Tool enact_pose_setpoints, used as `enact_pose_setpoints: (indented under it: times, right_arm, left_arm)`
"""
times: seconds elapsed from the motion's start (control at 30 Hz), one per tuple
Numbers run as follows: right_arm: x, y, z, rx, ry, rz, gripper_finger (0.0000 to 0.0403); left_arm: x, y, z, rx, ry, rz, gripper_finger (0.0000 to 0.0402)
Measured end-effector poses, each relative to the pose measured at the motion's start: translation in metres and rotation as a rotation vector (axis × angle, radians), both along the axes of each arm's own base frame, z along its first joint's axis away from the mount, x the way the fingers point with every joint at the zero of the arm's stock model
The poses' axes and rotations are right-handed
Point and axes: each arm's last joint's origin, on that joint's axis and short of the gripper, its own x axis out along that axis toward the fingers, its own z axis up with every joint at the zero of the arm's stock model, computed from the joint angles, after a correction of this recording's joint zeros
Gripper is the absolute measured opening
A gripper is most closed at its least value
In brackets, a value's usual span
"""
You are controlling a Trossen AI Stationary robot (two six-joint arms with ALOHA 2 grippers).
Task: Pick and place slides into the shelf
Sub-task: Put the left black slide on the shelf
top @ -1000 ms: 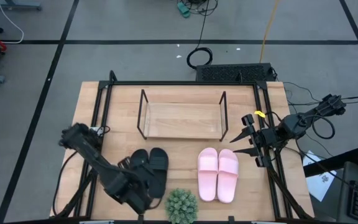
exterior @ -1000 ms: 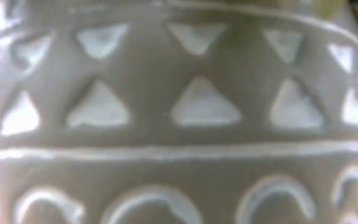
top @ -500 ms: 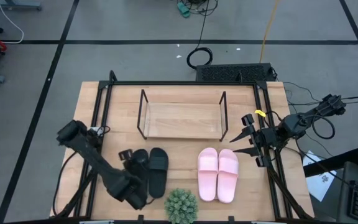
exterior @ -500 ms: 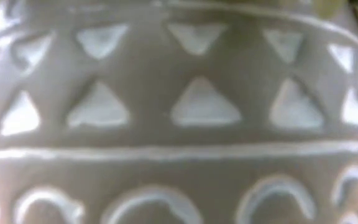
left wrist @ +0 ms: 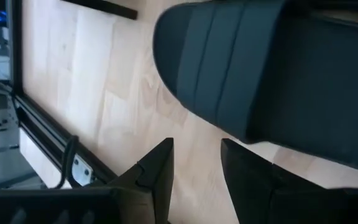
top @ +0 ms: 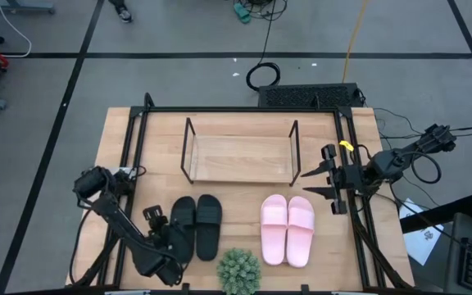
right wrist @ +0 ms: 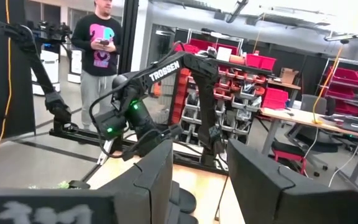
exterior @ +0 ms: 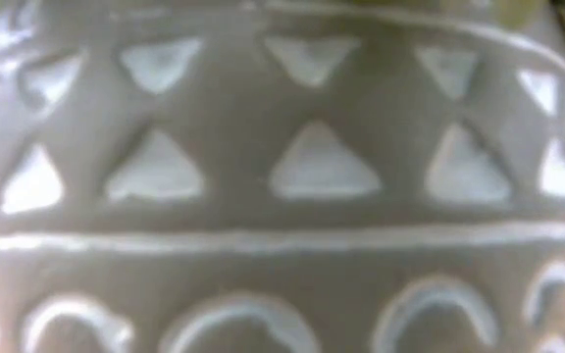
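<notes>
Two black slides [top: 197, 226] lie side by side on the table's near left, soles down; the left one [left wrist: 272, 74] shows in the upper right of the left wrist view. My left gripper [top: 159, 223] hangs low just left of them, pointing steeply down, open [left wrist: 194, 177] with only bare table between its fingers. Two pink slides [top: 288, 230] lie soles down at the near right. The shelf [top: 240, 157] stands on the far middle of the table with a bare wooden board. My right gripper [top: 324, 182] waits open above the table's right edge [right wrist: 201, 180].
A potted green plant [top: 238, 271] stands at the near edge between the two pairs; its patterned pot [exterior: 282, 176] blocks the whole low view. Black rails [top: 134, 147] run along the table's sides. A person [right wrist: 101, 56] stands in the room beyond the table.
My left gripper has come down and drawn toward the table's left edge, off the black slides to the spot just left of them, tipping steeper and rolling as it went. Its fingers have stayed apart. The slides have not moved.
</notes>
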Motion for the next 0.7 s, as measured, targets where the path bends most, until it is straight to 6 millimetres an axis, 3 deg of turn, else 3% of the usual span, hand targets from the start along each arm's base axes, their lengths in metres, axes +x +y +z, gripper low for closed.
enact_pose_setpoints:
  times: [0.2,0.5,0.7]
  right_arm:
    - [0.003,0.001,-0.002,-0.006,0.012,0.0,0.0144]
    - [0.004,0.002,-0.003,0.009,0.02,0.002,0.0144]
    - [0.007,0.003,-0.005,-0.009,0.031,0.001,0.0144]
  left_arm:
    - [-0.011,0.008,-0.004,0.106,-0.131,-0.014,0.0136]
    - [-0.045,0.017,0.057,-0.005,-0.494,-0.046,0.0136]
    - [-0.054,0.02,0.064,-0.007,-0.595,-0.066,0.0136]
